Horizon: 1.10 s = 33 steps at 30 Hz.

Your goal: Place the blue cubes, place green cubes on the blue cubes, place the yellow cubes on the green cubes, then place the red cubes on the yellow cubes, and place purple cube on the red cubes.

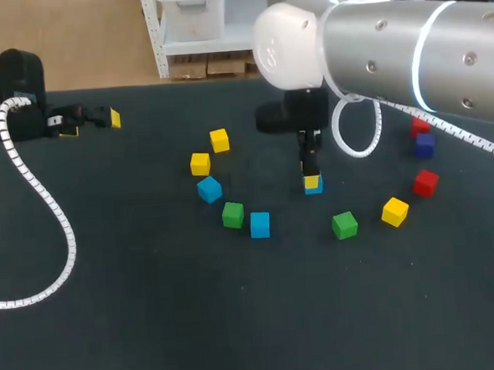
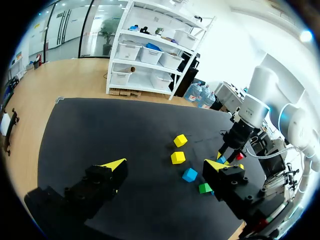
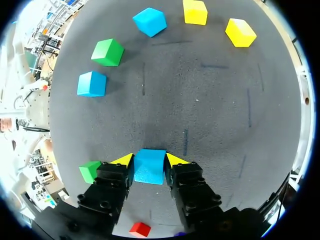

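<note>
My right gripper (image 1: pixel 312 179) stands upright over the middle of the table, and its yellow tips press both sides of a blue cube (image 3: pixel 149 166) that rests on the dark mat. Two more blue cubes (image 1: pixel 209 189) (image 1: pixel 259 224) lie to the left with a green cube (image 1: pixel 233 214) between them. Behind these lie two yellow cubes (image 1: pixel 199 163) (image 1: pixel 219 140). To the right are a green cube (image 1: pixel 344 224), a yellow cube (image 1: pixel 395 211), two red cubes (image 1: pixel 425 182) (image 1: pixel 419 127) and a purple cube (image 1: pixel 425 145). My left gripper (image 2: pixel 167 165) is open and empty at the far left.
The right arm's white cable (image 1: pixel 357 136) loops just right of the held cube. The left arm's cable (image 1: pixel 39 206) trails over the left part of the mat. The mat's far edge (image 1: pixel 140 86) runs behind the cubes.
</note>
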### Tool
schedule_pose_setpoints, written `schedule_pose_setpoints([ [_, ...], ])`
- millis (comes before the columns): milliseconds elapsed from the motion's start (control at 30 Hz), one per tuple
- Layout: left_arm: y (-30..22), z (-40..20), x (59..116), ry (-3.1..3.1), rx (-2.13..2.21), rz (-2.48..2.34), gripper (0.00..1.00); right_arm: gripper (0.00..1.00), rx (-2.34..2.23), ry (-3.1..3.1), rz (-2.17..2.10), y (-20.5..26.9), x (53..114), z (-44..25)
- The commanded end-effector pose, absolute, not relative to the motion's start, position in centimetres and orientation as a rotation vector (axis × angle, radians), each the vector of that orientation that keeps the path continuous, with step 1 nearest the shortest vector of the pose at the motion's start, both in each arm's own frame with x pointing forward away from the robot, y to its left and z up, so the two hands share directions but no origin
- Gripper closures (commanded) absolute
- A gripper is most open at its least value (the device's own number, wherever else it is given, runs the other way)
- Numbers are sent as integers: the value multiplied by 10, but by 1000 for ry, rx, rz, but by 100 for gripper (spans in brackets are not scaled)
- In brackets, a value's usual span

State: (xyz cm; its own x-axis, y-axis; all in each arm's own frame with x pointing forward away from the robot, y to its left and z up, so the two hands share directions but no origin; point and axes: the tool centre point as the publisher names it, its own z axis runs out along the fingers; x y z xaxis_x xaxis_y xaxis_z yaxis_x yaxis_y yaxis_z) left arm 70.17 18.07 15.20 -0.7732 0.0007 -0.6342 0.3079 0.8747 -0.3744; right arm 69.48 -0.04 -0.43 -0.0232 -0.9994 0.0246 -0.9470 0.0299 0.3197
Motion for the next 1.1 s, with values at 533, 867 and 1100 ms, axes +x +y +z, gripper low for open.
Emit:
schedule_pose_setpoints([
  [533,183,150,701,2379,227,-629,0,0,1972,-2138,-356,2,696,3],
  [867,183,150,701,2379,227,-629,0,0,1926,-2201,-405,32,665,37],
  [1100,183,150,701,2379,227,-629,0,0,1960,-2147,-376,59,638,49],
])
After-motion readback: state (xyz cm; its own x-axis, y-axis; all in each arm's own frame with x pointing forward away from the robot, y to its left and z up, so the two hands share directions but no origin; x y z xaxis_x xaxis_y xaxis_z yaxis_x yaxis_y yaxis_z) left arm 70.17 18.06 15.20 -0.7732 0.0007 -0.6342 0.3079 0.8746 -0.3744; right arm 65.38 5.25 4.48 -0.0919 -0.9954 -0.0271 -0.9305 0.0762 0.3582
